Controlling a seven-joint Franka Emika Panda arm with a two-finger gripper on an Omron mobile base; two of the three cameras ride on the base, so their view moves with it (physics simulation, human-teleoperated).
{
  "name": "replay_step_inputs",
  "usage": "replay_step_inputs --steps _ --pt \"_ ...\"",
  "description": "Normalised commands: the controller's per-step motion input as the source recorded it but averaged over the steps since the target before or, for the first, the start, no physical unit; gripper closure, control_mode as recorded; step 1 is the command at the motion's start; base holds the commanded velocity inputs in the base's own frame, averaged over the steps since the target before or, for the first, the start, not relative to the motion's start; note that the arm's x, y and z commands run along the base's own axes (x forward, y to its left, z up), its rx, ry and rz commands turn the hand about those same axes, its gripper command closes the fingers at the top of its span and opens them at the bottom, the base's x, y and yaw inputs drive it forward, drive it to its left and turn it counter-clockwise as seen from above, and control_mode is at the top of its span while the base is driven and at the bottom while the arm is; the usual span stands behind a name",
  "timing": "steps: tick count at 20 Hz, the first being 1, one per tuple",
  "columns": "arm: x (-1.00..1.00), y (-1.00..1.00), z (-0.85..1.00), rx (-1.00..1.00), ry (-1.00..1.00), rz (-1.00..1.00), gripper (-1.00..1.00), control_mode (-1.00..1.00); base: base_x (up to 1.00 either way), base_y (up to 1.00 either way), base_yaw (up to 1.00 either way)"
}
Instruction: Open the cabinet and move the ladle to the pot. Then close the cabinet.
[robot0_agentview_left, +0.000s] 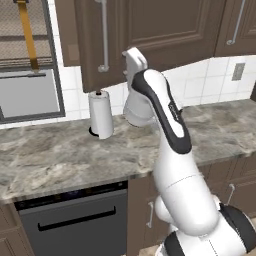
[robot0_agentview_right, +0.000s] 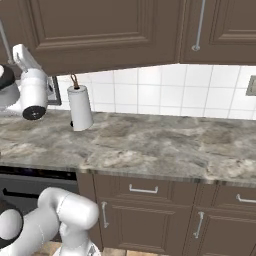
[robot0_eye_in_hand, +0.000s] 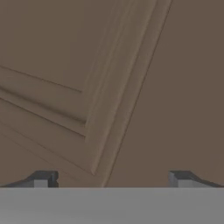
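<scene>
Arm reaches up at the cabinet, whose dark raised-panel doors, one of them ajar, stretch across the top of both base views. Gripper points straight at a door panel, close up, jaws spread wide, holding nothing. Long silver bar handle sits left of the arm's wrist in the left base view. Ladle can't be made out anywhere. Paper-towel roll stands upright on the marbled counter, near the tiled backsplash, just left of the arm. Dark dishwasher front sits under the counter, base cabinets with short handles beside it. Wall outlet at right.
</scene>
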Motion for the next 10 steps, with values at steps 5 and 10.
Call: replay_step_inputs --steps 5,10 --pt "0.89 0.33 0.2 0.0 0.0 0.0 -1.0 -1.0 0.0 0.0 0.0" --pt "0.85 0.37 0.2 0.0 0.0 0.0 -1.0 -1.0 0.0 0.0 0.0"
